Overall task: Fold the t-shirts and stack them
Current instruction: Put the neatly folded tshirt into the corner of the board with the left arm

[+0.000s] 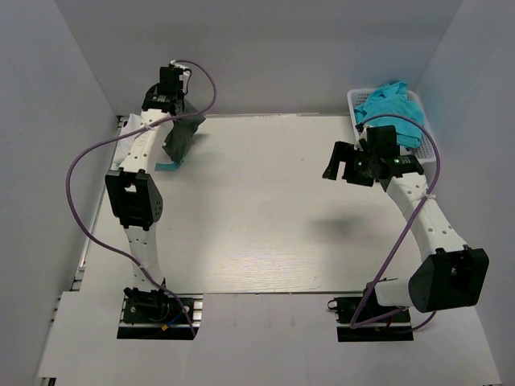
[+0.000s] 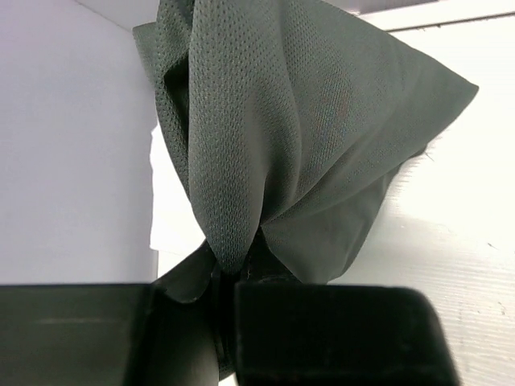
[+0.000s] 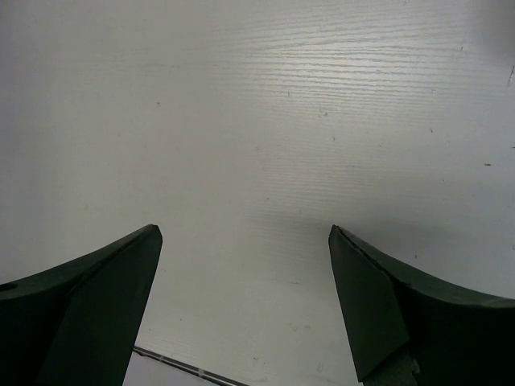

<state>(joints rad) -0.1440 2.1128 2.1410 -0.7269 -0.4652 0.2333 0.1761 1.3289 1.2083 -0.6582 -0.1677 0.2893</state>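
Note:
My left gripper is at the far left of the table, shut on the dark charcoal t-shirt, which hangs bunched from it. In the left wrist view the charcoal cloth fills the middle of the frame, pinched between the fingers. A bit of turquoise cloth lies on the table under the hanging shirt. Turquoise t-shirts are heaped in the white lattice basket at the far right. My right gripper is open and empty, raised above the table left of the basket; its fingers frame bare tabletop.
The white table runs between grey walls at the back and both sides. Purple cables loop off both arms. The table's front edge shows as a thin line in the right wrist view.

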